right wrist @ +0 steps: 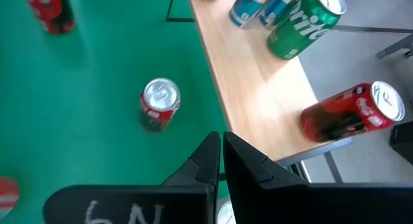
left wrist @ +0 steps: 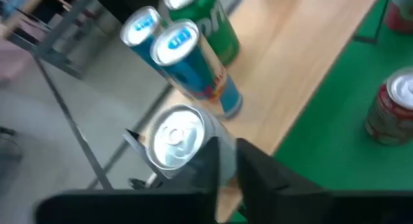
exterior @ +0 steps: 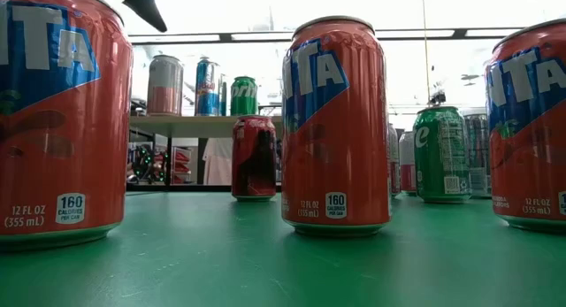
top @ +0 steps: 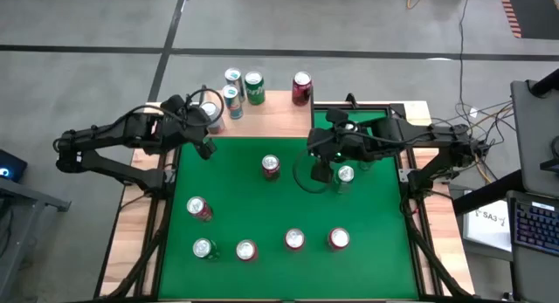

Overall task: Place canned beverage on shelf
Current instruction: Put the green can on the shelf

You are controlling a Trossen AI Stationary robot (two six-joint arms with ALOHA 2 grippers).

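1. Fingers point(left wrist: 258, 169) of the left gripper point(left wrist: 226, 164) are very close together, with nothing between them.
2. The silver-top can point(left wrist: 174, 135) stands just beside these fingers, on their outer side. I cannot tell if it touches them.
3. This can is on the shelf point(top: 271, 113), right at the shelf's left end, near the corner.
4. It stands upright. Its long side runs up and down, and its shiny top with the pull tab faces up.
5. Next to it on the shelf stand two blue cans point(left wrist: 193, 69) and a green can point(right wrist: 303, 20) that says "Sprite". A red can point(right wrist: 348, 117) stands farther along, near the other end of the board.
6. The right gripper point(right wrist: 219, 150) has its fingers pressed together and holds nothing. It hangs over the green table point(top: 262, 211), near a red can with a silver top point(right wrist: 158, 104). White marks that look like "6N" are written on this gripper.
7. In the low view, big orange cans point(exterior: 336, 121) stand close on the table. Their blue labels show the letters "TA". Small print says "12 FL OZ (355 mL)" and "160".
8. Behind them on the table stand a dark red can point(exterior: 254, 157) and another green can point(exterior: 440, 152). I cannot read the dark red one.
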